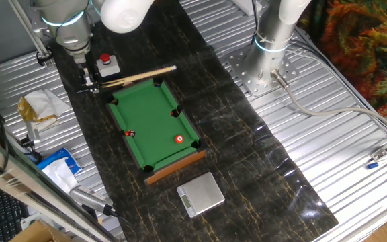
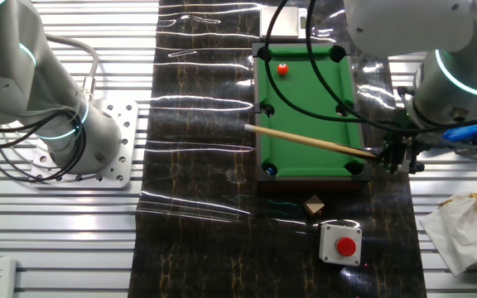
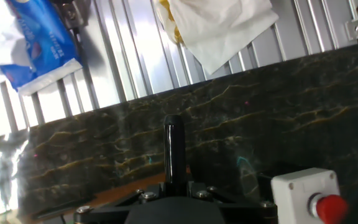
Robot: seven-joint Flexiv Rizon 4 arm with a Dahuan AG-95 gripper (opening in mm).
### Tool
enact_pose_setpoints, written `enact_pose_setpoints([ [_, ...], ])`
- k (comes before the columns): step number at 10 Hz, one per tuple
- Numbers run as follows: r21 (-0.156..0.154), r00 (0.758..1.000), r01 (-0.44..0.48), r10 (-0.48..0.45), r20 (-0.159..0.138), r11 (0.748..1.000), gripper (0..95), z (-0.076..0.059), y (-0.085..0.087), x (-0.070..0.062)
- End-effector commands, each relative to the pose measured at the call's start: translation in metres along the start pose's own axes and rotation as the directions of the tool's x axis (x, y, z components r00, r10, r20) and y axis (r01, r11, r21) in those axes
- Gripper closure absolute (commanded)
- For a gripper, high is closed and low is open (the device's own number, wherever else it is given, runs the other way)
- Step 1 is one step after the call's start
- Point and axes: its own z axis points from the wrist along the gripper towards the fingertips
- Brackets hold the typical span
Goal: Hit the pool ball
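Left of the green mini pool table (image 1: 154, 124), as one fixed view frames it, crumpled paper (image 1: 40, 106) and a blue packet (image 1: 58, 168) are lying on the ribbed metal bench. At the table's far left corner, the gripper (image 1: 90, 85) is hanging over the dark marbled mat (image 1: 247, 148), its jaws closed on the butt of the wooden cue (image 1: 140, 76). Just beyond that corner, a white box with a red button (image 1: 107, 64) is sitting on the mat.

The cue, a slim tapered pale stick, is lying along the table's far short rail in that view; the other fixed view shows it slanting across the near end of the felt (image 2: 309, 139). A darker little ball (image 1: 130, 133) is resting in the left long rail's middle pocket, and on the felt the pool ball (image 1: 179, 139), glossy red with a white spot, is sitting near the right-hand pocket at the end opposite the gripper, well apart from the cue tip. Off that end of the table, a flat silver scale (image 1: 201, 193) is lying on the mat.

Judging by this layout, grasping is done; aiming the tip at the ball and striking are still to come.

The hand view shows the black cue butt (image 3: 173, 152) projecting between the fingers.
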Motion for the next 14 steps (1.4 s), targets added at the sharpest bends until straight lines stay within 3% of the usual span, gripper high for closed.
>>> enact_pose_setpoints([
  [1,0.003,1.0,0.005,-0.005,0.002,1.0,95.0,0.005,0.0,0.001],
  [9,0.008,1.0,0.005,-0.005,0.005,1.0,95.0,0.027,0.001,0.002],
  [14,0.016,1.0,0.005,-0.005,0.012,1.0,95.0,0.03,0.005,0.003],
])
